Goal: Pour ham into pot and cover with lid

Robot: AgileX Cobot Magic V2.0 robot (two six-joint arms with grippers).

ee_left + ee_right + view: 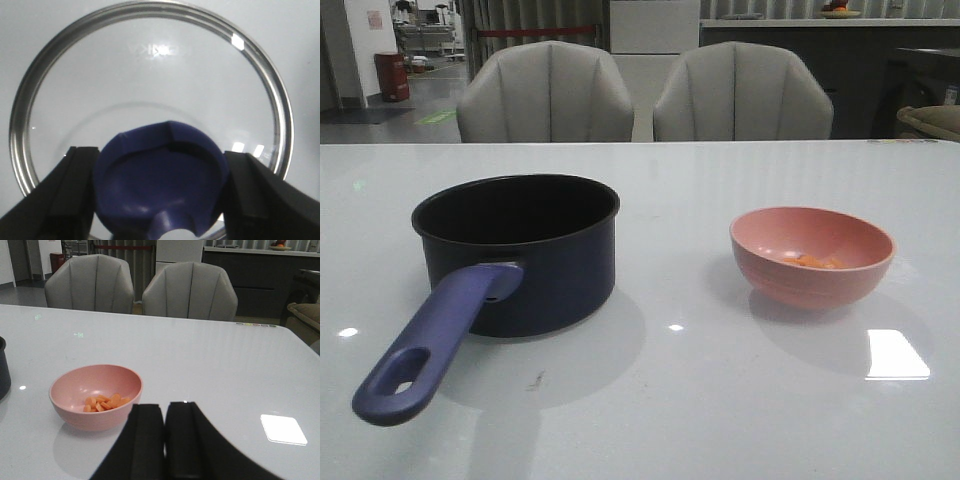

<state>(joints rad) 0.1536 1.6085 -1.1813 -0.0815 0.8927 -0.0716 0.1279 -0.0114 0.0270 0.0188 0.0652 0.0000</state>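
From the front, the pot sits on the white table with no lid and looks empty, though its bottom is too dark to be sure. The pink bowl stands well apart from the pot, on the side away from its handle, and the ham is in the bowl. So I think nothing is poured yet, and both steps are left. The left wrist view shows the left gripper with its fingers spread on either side of the lid's blue knob, right against it. I cannot tell if they squeeze it yet. The right wrist view shows the right gripper pressed together, holding nothing, near the bowl.
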